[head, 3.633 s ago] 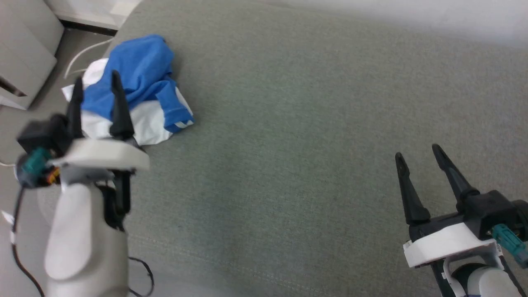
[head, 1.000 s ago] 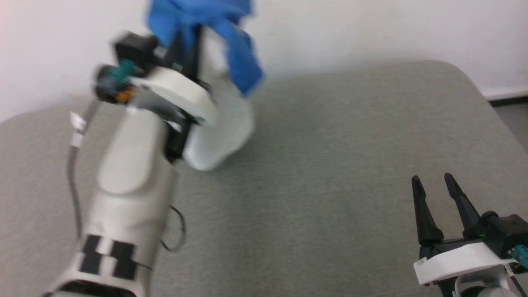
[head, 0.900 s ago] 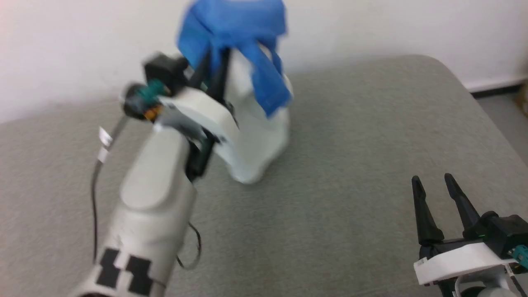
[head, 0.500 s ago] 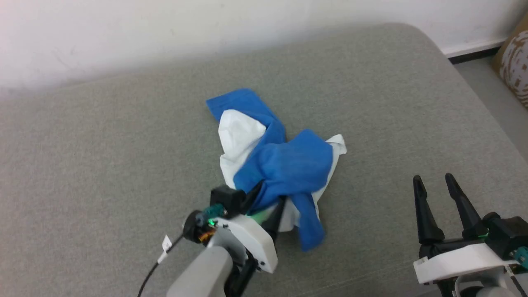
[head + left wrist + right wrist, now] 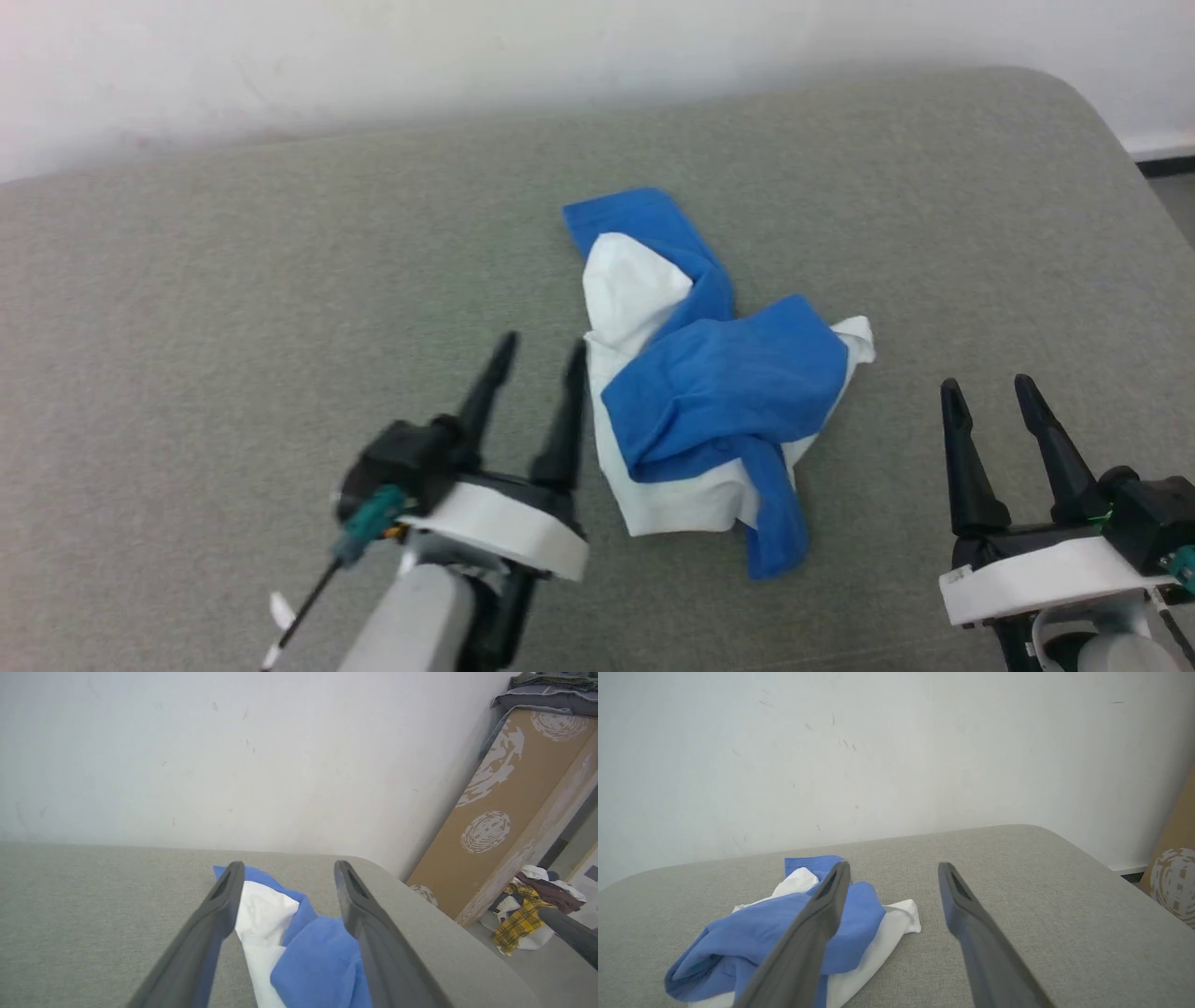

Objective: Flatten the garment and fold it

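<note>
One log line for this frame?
garment: crumpled heap on grey cushion, not flattened | left gripper: open, empty, beside garment | right gripper: open, empty, apart

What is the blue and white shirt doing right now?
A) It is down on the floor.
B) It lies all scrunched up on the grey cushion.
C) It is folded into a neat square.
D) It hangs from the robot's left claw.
B: the garment lies in a crumpled heap on the grey cushion, and the left gripper and right gripper are both open, holding nothing.
</note>
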{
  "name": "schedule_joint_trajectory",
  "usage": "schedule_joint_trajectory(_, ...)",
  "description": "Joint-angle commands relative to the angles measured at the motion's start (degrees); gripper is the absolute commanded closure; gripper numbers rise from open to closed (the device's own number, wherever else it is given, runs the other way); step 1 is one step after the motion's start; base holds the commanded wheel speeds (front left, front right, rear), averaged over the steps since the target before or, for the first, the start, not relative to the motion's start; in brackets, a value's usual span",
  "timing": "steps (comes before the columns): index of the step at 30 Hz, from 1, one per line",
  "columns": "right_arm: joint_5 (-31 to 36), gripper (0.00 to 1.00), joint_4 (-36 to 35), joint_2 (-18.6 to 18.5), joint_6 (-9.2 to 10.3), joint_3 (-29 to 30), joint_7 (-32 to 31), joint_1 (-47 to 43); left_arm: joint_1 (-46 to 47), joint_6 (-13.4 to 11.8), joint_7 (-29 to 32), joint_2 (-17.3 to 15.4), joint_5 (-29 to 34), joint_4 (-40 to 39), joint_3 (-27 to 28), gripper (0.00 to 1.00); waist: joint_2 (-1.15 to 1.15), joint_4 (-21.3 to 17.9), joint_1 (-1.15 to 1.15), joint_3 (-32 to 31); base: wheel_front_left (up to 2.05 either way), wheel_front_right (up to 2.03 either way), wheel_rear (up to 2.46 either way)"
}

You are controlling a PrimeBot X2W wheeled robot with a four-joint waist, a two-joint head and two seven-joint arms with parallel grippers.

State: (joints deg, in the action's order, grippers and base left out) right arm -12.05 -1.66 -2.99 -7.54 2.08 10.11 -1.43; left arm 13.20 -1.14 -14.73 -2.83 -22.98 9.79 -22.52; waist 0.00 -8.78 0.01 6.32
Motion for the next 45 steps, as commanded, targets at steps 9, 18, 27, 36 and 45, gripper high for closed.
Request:
schedule_joint_trajectory(9,0.82,0.0,-0.7,0.12,0.05,0.3,-0.95,-0.57,-6.46,-2.83,-0.26,-1.78,6.05,-5.98,14.86,0.0,0.0,2.68,-0.01,-2.83,0.0,0.0,0.0)
schedule_joint_trajectory(18,0.62,0.0,-1.0,0.12,0.05,-0.06,-1.98,-2.28,-13.81,-2.19,-0.27,-5.47,7.47,-4.85,21.81,0.0,0.0,3.4,-0.01,-4.6,0.0,0.0,0.0)
schedule_joint_trajectory(27,0.2,0.0,0.19,0.12,0.05,-1.84,-5.55,-2.41,-14.17,-0.03,-0.27,-5.02,5.92,-3.36,20.35,0.0,0.0,6.16,-0.01,-4.08,0.0,0.0,0.0)
schedule_joint_trajectory(36,3.55,0.0,7.69,0.12,0.05,-7.99,-15.92,4.56,-11.75,1.14,-0.27,-3.45,5.81,-3.1,18.64,0.0,0.0,10.28,-0.01,-2.13,0.0,0.0,0.0)
schedule_joint_trajectory(45,6.97,1.0,12.89,0.09,0.05,-11.64,-28.82,9.75,-10.97,1.57,-0.27,-1.82,6.08,-2.34,17.81,0.0,0.0,13.2,-0.01,-1.54,0.0,0.0,0.0)
